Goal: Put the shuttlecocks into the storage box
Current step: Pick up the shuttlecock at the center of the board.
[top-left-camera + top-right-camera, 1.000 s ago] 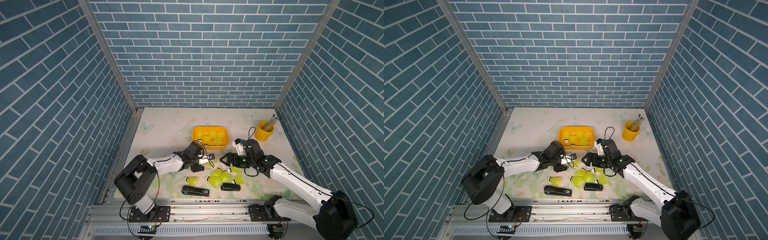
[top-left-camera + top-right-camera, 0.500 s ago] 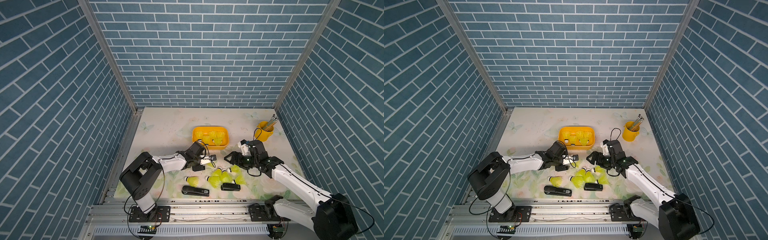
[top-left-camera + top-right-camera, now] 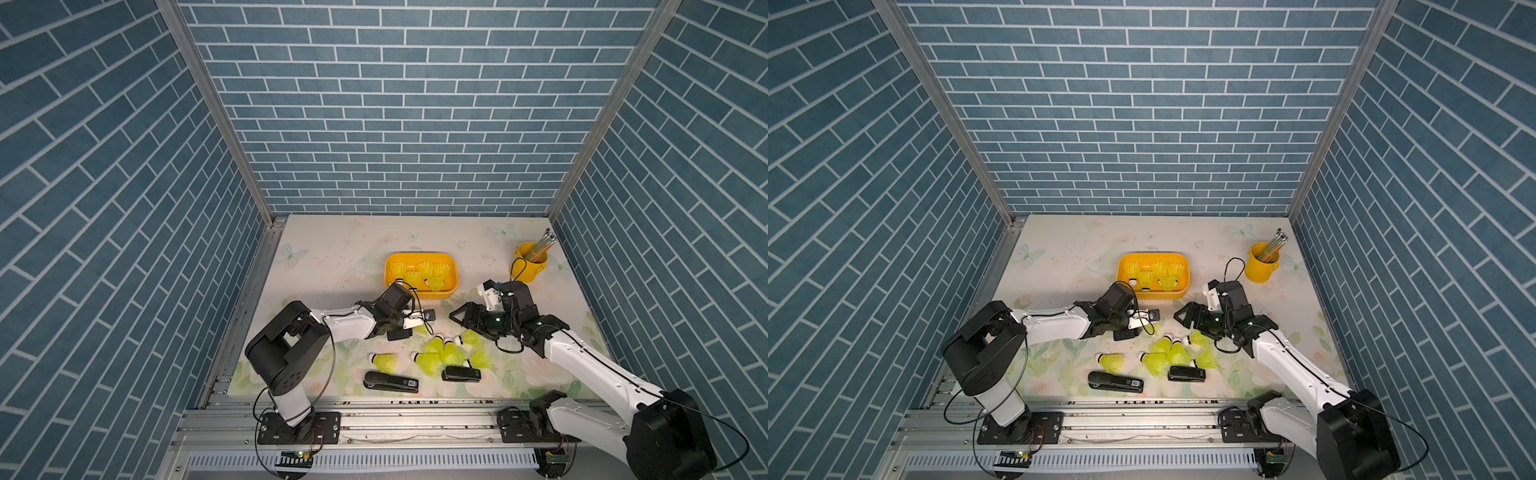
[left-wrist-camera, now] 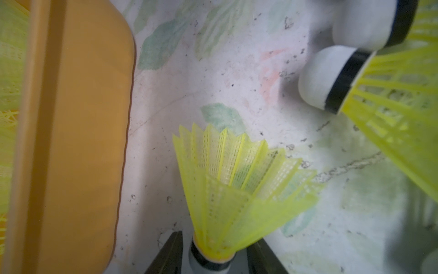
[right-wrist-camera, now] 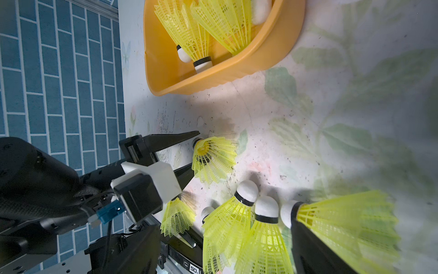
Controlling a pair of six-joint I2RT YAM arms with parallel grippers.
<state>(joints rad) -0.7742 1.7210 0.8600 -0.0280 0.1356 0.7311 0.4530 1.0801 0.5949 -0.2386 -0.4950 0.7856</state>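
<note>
**Blue-brick walls, floral table: left tool at a shuttlecock**

Both top views: I see the storage box (image 3: pixel 419 296) (image 3: pixel 1158 295) holding several shuttlecocks (image 3: pixel 432 275). More lie loose in front of it, with two black staplers (image 3: pixel 390 381) farther out. The left gripper (image 3: pixel 415 331) sits just before the box. The right gripper (image 3: pixel 455 324), beside the box's front corner, has its jaws apart and empty.

Left wrist view: beside the box wall, one shuttlecock (image 4: pixel 237 180) has its cork between the jaws, with slim gaps showing.

Right wrist view: the left jaws straddle that cork.

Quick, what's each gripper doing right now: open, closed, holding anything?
Left gripper: jaws either side of a shuttlecock, at its cork end; cannot tell if clamped.
Right gripper: open, holding nothing.
</note>
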